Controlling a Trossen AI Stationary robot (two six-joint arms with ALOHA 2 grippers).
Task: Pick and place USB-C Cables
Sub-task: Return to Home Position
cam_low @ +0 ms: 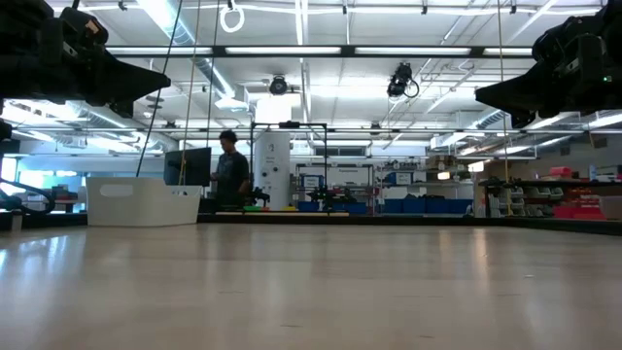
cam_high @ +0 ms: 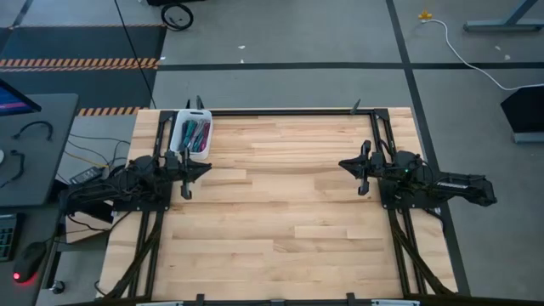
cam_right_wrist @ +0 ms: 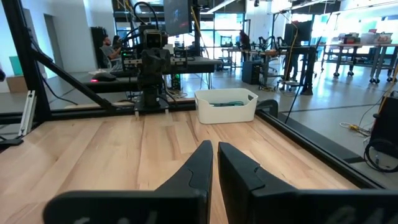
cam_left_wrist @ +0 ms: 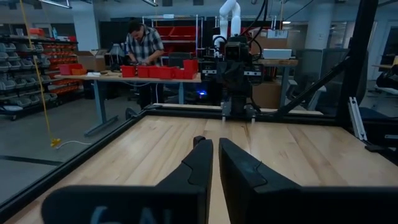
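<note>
The left jaws hang above the surface [cam_high: 280, 212] at its left edge, closed to a thin slit and holding nothing. The right jaws, at the right edge, are the same. Beyond the left arm [cam_high: 140, 180], the USB-C Cables [cam_high: 195, 134] lie heaped in the white bin [cam_high: 175, 138] at the far left corner.

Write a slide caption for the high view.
Cables sit in the bin beside the left gripper; the right gripper faces it, both shut and empty.
</note>
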